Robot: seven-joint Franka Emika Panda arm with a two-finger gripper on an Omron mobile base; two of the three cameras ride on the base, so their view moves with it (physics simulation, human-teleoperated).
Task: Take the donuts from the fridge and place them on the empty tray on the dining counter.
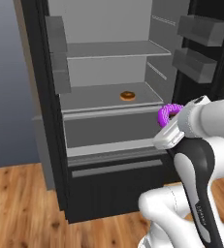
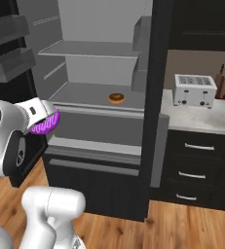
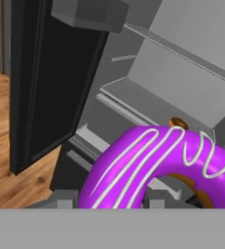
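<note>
Fridge (image 1: pixel 108 63) stands w/ both doors open, grey interior and shelves showing. Gripper (image 1: pixel 170 117) is out in front of the fridge, off the shelf's front right corner in the left base view, partly closed on the purple donut (image 1: pixel 168 114); donut sits between the jaws, white icing squiggles across its top visible in the hand view (image 3: pixel 158 165). In the right base view the same purple donut (image 2: pixel 45 122) pokes out at the end of the white hand, clear of the shelf edge, not touching the fridge. Orange-brown donut (image 1: pixel 127 96) lies flat on the middle shelf, toward its right half, nearer the front edge than the back; also seen (image 2: pixel 116 98). To the right of the fridge, a tabletop (image 2: pixel 201 119) over black drawers carries a toaster (image 2: pixel 195 89) near its back edge and a knife block (image 2: pixel 223 83) at the back right corner.
</note>
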